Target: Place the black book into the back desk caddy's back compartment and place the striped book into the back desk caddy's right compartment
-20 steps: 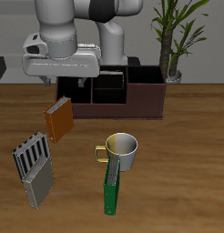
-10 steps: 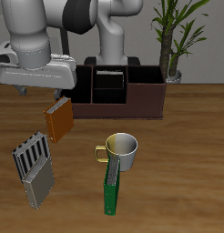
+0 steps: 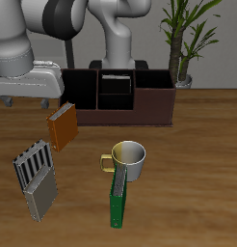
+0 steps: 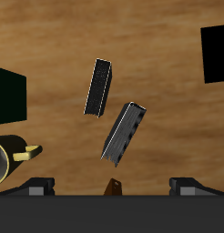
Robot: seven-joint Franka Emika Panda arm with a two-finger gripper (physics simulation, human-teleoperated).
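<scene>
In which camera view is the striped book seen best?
The exterior view shows the striped book best: its pale cover with dark stripes faces the camera, clear of the hand. The wrist view shows the striped book mostly dark and edge-on, with only faint stripes.

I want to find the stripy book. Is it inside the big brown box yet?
No, the striped book stands upright on the table near the front edge, well apart from the back desk caddy.

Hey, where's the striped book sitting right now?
In the exterior view the striped book stands upright on the table, near its front edge, behind a plain grey book, just in front of the orange-brown book.
</scene>
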